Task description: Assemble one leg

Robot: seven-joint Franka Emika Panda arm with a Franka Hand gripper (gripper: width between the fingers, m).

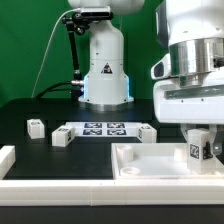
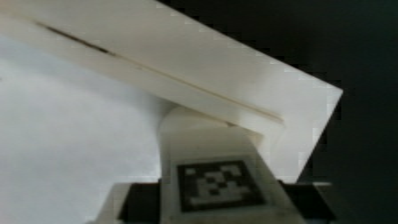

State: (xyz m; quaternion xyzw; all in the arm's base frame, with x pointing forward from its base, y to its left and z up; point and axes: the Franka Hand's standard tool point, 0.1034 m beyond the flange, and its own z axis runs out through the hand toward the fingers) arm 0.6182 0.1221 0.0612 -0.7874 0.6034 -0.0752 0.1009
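White leg (image 2: 214, 165) at my claw with its black-and-white square tag (image 2: 215, 184), white tray-like piece (image 1: 150, 168), white marker board (image 1: 104, 130) with black-and-white tags, black table (image 1: 30, 105), my white arm base (image 1: 104, 65)

Off-task items on your black table (image 1: 40, 105)

You have the marker board (image 1: 103, 129) lying flat mid-table; a white recessed tray (image 1: 150, 163) sits nearer the camera.

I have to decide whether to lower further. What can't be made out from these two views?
- The pincer: in the exterior view the leg hides the fingertips; the wrist view shows them on each side of the leg, but how firm the grip is stays unclear.
- The leg's lower end: hidden behind the white tray piece wall in the exterior view.
- Contact between leg and tray: blurred in the wrist view.
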